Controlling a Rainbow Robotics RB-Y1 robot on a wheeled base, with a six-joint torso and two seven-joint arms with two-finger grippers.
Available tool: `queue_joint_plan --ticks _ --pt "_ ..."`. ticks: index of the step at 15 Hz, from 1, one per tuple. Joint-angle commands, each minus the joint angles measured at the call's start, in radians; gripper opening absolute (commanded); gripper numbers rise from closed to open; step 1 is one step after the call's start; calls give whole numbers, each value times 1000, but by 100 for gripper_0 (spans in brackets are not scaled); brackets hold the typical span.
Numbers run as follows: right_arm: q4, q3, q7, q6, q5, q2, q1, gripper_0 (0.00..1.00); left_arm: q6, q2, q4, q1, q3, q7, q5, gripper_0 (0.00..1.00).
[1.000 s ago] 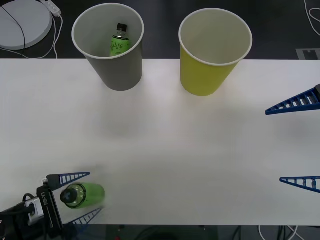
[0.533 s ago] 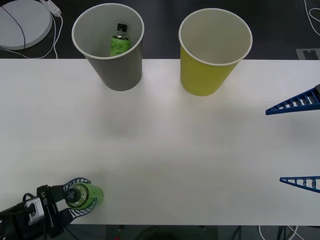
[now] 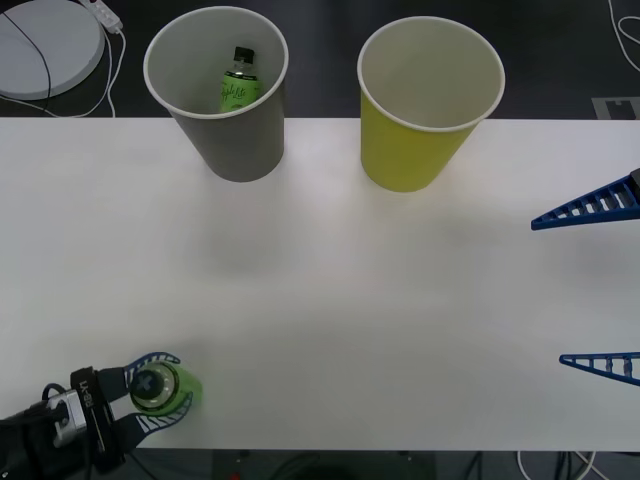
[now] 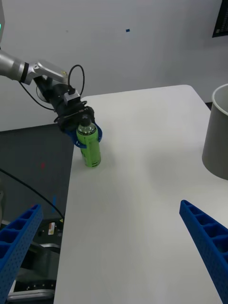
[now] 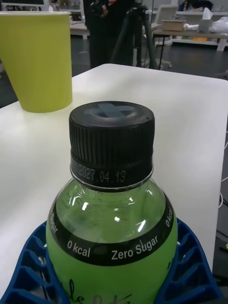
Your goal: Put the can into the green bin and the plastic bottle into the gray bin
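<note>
Green plastic is showing between the ribbed fingers of the left claw (image 3: pixel 152 389) at the near left corner of the counter (image 3: pixel 330 280) in the front view; the claw is closing around the bottle (image 3: pixel 160 388), seen here cap-on from above. A second green bottle (image 3: pixel 237 80) is already lying inside the gray bin (image 3: pixel 222 95) at the far left, and the green bin (image 3: pixel 425 100) is standing to its right, seemingly empty. The right claw (image 3: pixel 590 290) is waiting wide open and empty at the right edge.

From the right wrist view, the bottle (image 4: pixel 89 142) is standing upright on the counter near its edge, long axis vertical and cap up, with the left claw (image 4: pixel 85 137) gripping it around the upper body.

From the left wrist view, the fingers (image 5: pixel 33 266) are hugging both sides of the bottle (image 5: pixel 111 228) just below the shoulder. To do the lift well, I judge it should be rising straight up, keeping the bottle vertical, then clearing the gray bin's rim before releasing.
</note>
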Motion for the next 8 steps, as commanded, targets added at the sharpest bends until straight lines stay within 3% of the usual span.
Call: queue_joint_plan --ticks 1,8 --pt "0 0 0 0 0 0 0 100 63 9 -113 65 27 96 -46 0" --pt "0 0 0 0 0 0 0 100 193 20 -248 158 79 175 0 0"
